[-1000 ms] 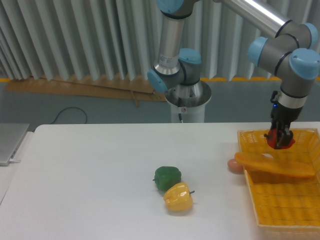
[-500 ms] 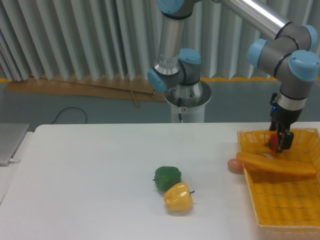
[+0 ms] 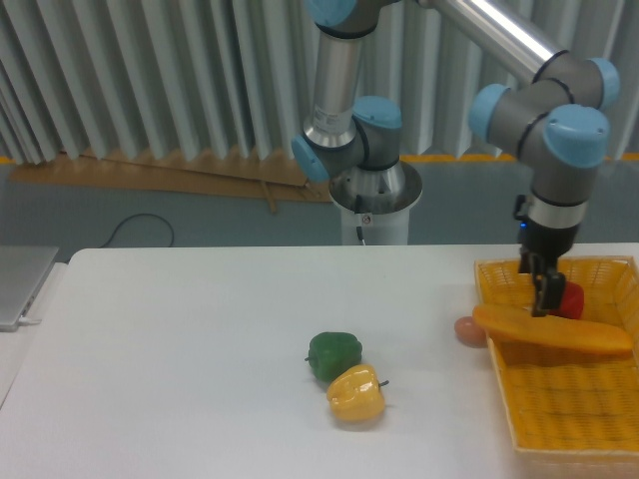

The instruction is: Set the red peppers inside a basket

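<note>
The red pepper (image 3: 571, 300) lies inside the yellow-orange woven basket (image 3: 559, 439) near its back end, partly hidden behind a long orange piece (image 3: 554, 331) that lies across the basket. My gripper (image 3: 540, 295) points down just left of the pepper, over the basket's back left part. It is apart from the pepper and holds nothing; its fingers look slightly parted.
A green pepper (image 3: 333, 355) and a yellow pepper (image 3: 356, 392) touch each other at the table's middle front. A small pale orange-red round fruit (image 3: 467, 330) sits against the basket's left side. The robot base (image 3: 367, 190) stands behind the table.
The gripper let go of the red pepper and moved left and slightly up. The pepper now rests in the basket to its right.
</note>
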`<action>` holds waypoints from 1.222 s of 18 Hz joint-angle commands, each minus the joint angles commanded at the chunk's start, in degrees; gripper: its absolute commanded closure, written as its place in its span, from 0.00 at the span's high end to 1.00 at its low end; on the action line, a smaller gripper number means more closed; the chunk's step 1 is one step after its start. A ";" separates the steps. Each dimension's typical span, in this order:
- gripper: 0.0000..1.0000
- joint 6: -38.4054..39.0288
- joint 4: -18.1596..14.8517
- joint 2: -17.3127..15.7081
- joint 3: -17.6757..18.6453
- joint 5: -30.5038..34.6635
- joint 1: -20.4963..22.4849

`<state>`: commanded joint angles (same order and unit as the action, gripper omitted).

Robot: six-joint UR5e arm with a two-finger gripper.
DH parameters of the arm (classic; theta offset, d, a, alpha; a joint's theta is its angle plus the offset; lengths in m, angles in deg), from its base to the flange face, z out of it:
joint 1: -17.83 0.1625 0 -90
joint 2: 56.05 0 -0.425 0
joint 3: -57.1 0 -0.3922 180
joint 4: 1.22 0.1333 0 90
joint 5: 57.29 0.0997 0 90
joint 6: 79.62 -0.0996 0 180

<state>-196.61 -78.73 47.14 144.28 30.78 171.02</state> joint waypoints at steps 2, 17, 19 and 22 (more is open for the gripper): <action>1.00 2.63 -1.32 -0.96 0.17 -2.72 -0.36; 1.00 17.31 -9.23 -9.84 0.70 -3.79 -9.31; 1.00 18.98 -9.50 -10.11 0.70 -3.79 -11.16; 1.00 22.67 -10.55 -11.33 0.70 -3.70 -13.79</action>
<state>-173.94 -89.28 35.81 144.99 27.08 157.23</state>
